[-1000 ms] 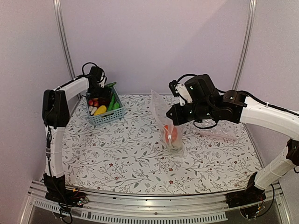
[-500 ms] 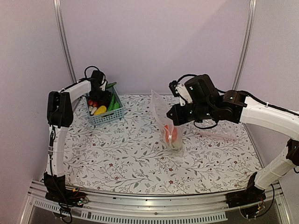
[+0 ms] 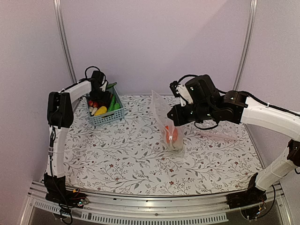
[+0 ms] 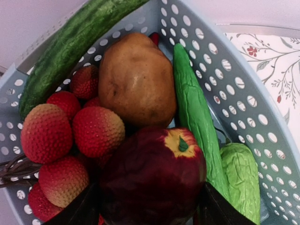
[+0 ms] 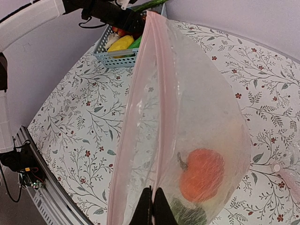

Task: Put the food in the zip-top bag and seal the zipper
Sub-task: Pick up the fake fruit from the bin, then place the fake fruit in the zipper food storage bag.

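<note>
My left gripper (image 3: 101,97) is down in the blue basket (image 3: 107,117). In the left wrist view its fingers (image 4: 84,208) press on both sides of the dark maroon round piece (image 4: 150,173). A cream-white vegetable end (image 3: 93,111) shows in the basket. My right gripper (image 3: 172,117) is shut on the mouth edge of the zip-top bag (image 3: 165,112) and holds it upright. In the right wrist view the gripper (image 5: 153,204) pinches the pinkish zipper strip (image 5: 161,93). The orange piece (image 5: 202,174) lies inside the bag on something dark green.
The basket wall (image 4: 234,79) also holds a brown potato (image 4: 136,79), a slim cucumber (image 4: 70,42), red bumpy fruits (image 4: 96,131), a green gourd (image 4: 197,117) and a yellow piece (image 3: 100,111). A second clear bag (image 3: 220,133) lies flat at the right.
My left gripper moved a little further into the basket over the last second and is still moving. The right arm and the bag have not moved.
</note>
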Tool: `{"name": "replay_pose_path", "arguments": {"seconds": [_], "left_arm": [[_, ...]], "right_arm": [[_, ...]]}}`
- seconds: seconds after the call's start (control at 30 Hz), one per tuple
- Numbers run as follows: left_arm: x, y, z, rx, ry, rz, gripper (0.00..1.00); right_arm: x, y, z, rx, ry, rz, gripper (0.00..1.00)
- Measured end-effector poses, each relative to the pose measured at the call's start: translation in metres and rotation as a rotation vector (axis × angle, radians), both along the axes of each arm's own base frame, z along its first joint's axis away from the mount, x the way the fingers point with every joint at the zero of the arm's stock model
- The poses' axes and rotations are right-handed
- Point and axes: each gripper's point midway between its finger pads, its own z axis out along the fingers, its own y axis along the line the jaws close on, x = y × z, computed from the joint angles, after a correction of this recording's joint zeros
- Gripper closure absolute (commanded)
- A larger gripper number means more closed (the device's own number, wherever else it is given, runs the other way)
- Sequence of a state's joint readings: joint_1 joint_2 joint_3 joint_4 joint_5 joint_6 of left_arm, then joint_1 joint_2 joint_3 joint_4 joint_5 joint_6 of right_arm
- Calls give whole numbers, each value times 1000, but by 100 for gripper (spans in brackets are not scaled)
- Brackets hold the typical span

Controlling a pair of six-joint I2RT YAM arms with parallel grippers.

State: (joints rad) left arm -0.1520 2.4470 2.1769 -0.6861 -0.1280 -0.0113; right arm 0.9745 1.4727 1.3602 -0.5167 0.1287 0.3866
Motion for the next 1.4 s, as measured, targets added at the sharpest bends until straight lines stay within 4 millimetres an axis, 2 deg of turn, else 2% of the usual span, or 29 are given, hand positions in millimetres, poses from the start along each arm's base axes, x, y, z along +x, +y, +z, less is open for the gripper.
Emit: {"name": "replay_pose_path", "arguments": {"seconds": [0.13, 0.23, 0.3, 0.37, 0.53, 0.63, 0.93, 1.07, 1.23, 1.4], "left_arm": [[-2, 0, 0, -2, -5, 2, 38], [-13, 2, 3, -15, -14, 18, 39], [-25, 4, 13, -32, -34, 36, 40], [-37, 6, 32, -55, -71, 58, 40], [-55, 8, 97, -141, -231, 98, 40], [-69, 6, 124, -197, -305, 107, 40], [-141, -7, 136, -411, -332, 106, 41], [-172, -14, 154, -521, -367, 94, 42], [-208, -36, 180, -676, -417, 34, 42], [-253, -98, 200, -828, -390, -130, 42]], "right_arm": [[0, 0, 0, 1, 1, -1, 100], [0, 0, 0, 1, 1, -2, 100], [0, 0, 0, 1, 1, -2, 100], [0, 0, 0, 1, 2, -2, 100], [0, 0, 0, 2, 2, -1, 100], [0, 0, 0, 2, 2, -1, 100], [0, 0, 0, 5, 4, -2, 100], [0, 1, 0, 9, 7, -2, 100], [-1, 1, 0, 13, 10, -2, 100], [0, 2, 1, 17, 8, -2, 100]]}}
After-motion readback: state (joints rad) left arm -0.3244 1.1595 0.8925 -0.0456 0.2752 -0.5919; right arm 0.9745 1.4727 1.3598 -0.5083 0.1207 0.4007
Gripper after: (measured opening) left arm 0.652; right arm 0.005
